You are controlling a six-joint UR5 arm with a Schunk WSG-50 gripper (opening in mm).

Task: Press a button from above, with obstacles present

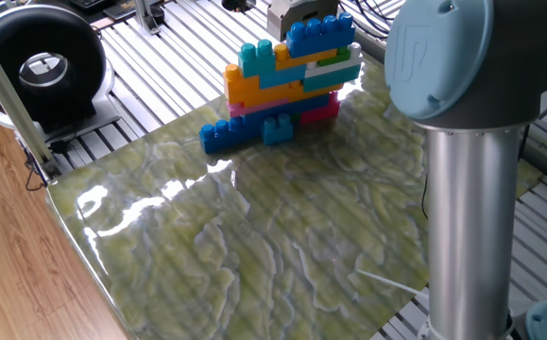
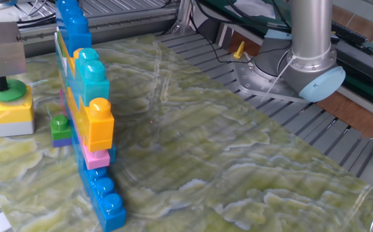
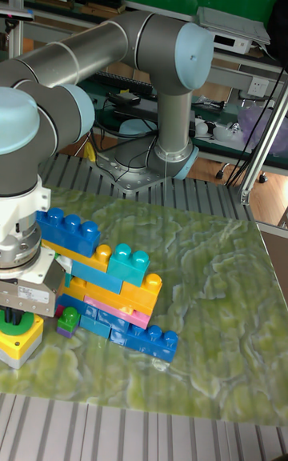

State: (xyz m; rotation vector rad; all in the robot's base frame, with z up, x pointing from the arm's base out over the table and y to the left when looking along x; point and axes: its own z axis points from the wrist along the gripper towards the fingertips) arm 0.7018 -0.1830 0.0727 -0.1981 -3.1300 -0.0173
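Note:
The button [image 2: 11,92] is a green disc on top of a yellow and grey box [image 2: 9,115] at the table's far left. My gripper [image 2: 1,84] hangs straight above it, its black fingertips shut together into one stub that touches the green top. The tall fixed view shows the same contact, with the gripper [image 3: 14,317] on the button [image 3: 19,323]. The obstacles [image 2: 86,109] are a studded brick wall in blue, cyan, orange and pink, standing right beside the box. In one fixed view this wall [image 1: 282,80] hides the button, and only the gripper's grey body shows above it.
A small green brick on a purple one [image 2: 60,127] sits between the box and the wall. A loose cyan brick [image 1: 276,127] leans at the low blue base row. The arm's grey column [image 1: 471,189] fills the right foreground. A black round device [image 1: 42,61] stands off the table.

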